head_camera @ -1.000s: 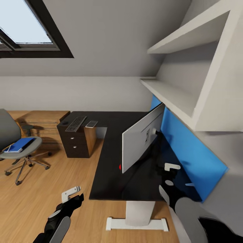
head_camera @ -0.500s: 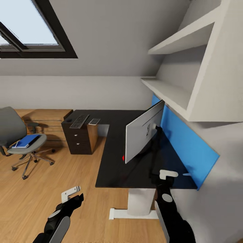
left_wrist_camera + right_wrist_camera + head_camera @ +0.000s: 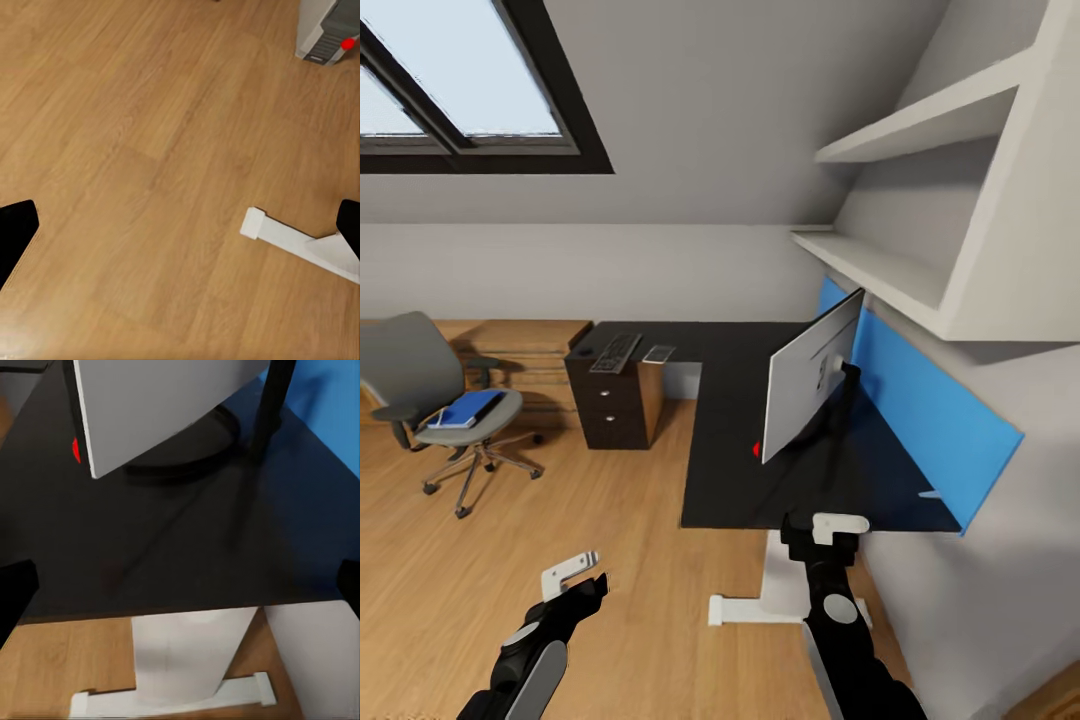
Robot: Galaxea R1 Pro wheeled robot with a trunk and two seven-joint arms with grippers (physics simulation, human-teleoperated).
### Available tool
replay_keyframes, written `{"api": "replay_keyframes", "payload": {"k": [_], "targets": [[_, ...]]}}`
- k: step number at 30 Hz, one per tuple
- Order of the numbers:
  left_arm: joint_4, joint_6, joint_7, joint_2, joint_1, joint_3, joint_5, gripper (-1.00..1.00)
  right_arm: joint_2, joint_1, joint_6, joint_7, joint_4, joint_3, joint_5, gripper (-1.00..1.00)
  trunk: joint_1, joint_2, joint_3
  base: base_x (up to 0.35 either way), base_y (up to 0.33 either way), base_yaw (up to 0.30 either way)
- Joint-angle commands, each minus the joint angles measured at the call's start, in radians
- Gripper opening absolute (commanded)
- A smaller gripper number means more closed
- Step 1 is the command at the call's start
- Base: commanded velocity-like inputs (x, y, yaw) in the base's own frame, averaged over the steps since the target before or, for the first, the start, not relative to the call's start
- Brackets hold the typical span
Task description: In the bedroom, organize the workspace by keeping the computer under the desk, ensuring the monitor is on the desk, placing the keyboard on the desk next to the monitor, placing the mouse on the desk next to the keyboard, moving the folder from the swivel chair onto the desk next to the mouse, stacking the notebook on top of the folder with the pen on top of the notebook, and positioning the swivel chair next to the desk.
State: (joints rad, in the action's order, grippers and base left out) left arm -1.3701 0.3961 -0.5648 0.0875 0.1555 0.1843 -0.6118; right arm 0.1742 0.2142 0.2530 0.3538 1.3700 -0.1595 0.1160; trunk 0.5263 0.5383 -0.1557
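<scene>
Starting left: the folder (image 3: pixel 468 408) lies on the swivel chair (image 3: pixel 430 385), keyboard (image 3: pixel 616 352) on the far desk (image 3: pixel 740 480), monitor (image 3: pixel 810 388) right. Both grippers, left (image 3: pixel 572 574) and right (image 3: pixel 838 524), gape empty; approach the chair squarely.

White wall shelves (image 3: pixel 920 270) above; low wooden shelving (image 3: pixel 525 350) beyond.

An attic bedroom study: sloped ceiling, skylight (image 3: pixel 460 90), desk (image 3: pixel 730 480), swivel chair (image 3: pixel 435 400).
</scene>
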Motion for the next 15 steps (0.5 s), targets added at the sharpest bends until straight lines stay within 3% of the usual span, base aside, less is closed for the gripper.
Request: {"api": "replay_keyframes", "payload": {"k": [1,7,15], "targets": [[-0.001,0.001,-0.009,0.001,0.001,0.003,-0.008,1.0,0.0,0.001,0.009,0.004,0.001,-0.001,0.01,1.0,0.0,0.002,-0.002,-0.012,0.318,0.0],[-0.001,0.001,-0.009,0.001,0.001,0.003,-0.008,1.0,0.0,0.001,0.007,0.004,0.001,-0.001,0.011,1.0,0.0,0.002,-0.002,0.111,0.295,0.0],[-0.001,0.0,-0.009,0.001,0.001,0.003,-0.008,1.0,0.0,0.001,-0.016,0.004,-0.001,-0.001,0.012,1.0,0.0,0.002,-0.002,0.269,0.196,0.0]]}}
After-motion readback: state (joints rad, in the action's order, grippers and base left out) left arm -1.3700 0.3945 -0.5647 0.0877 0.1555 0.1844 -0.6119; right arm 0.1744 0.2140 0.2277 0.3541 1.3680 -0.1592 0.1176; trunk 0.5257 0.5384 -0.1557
